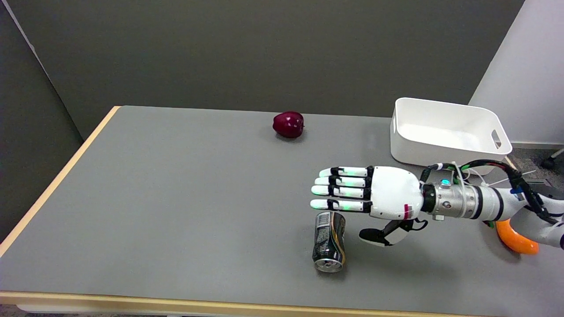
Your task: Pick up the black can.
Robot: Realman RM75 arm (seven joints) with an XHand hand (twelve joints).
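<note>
**A can on its side will roll if you clip it**

Your right hand (374, 193) hovers over the right half of the desk (176, 198), palm down, with its fingers (339, 181) stretched out flat toward the left and lying side by side. The thumb hangs below, spread away from them, and the hand holds nothing.

The black can (329, 241) lies on its side just near of your fingertips, close to the desk's near edge, its top facing the near edge. Whether the fingertips overlap its far end or merely hang above it cannot be told from this view.

The main risk is the shape. If you come down off-centre or brush the can with one finger first, it will likely roll left or right out of the grasp. Press straight down with flat fingers and it may squirt sideways; the smooth metal gives little grip.

You should also watch the thumb: it sits to the right of the can, so closing early could shove the can left rather than trap it.

The red apple (288, 124), the white bin (449, 132) and the orange object (515, 240) are well apart from the can.
</note>
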